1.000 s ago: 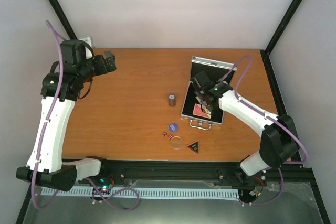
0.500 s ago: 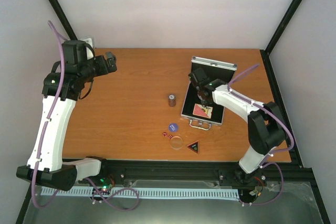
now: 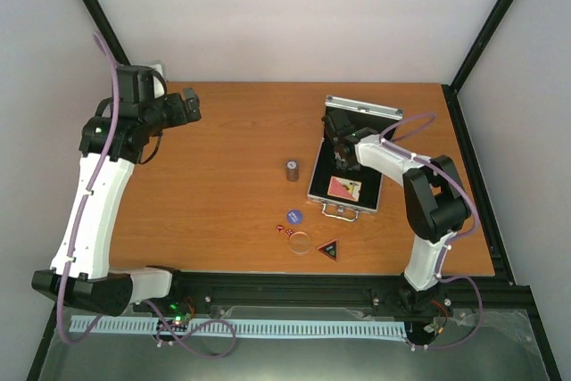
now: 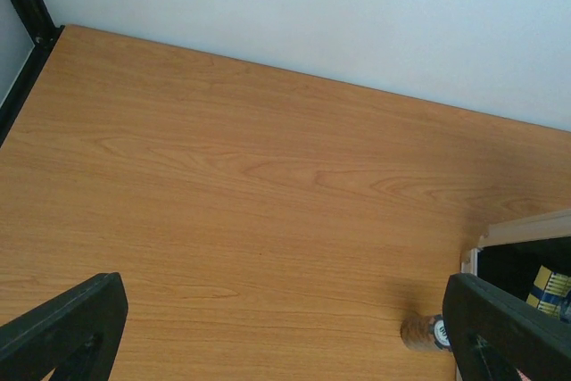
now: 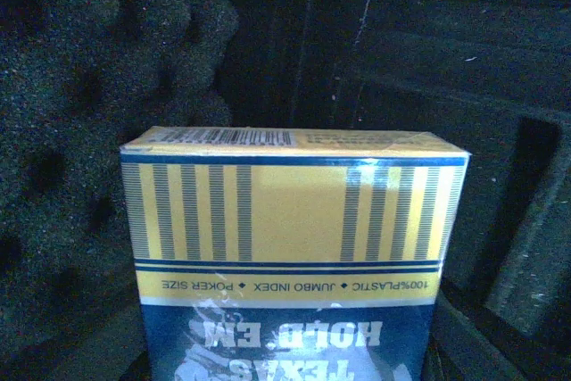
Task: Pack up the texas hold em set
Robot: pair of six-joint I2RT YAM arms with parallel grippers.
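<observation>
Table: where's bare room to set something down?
Free: wide bare wood from the left gripper to the dark cylinder, and the far strip behind it. Crowded: near edge around blue chip, red dice, clear disc, black triangle, plus the case.
</observation>
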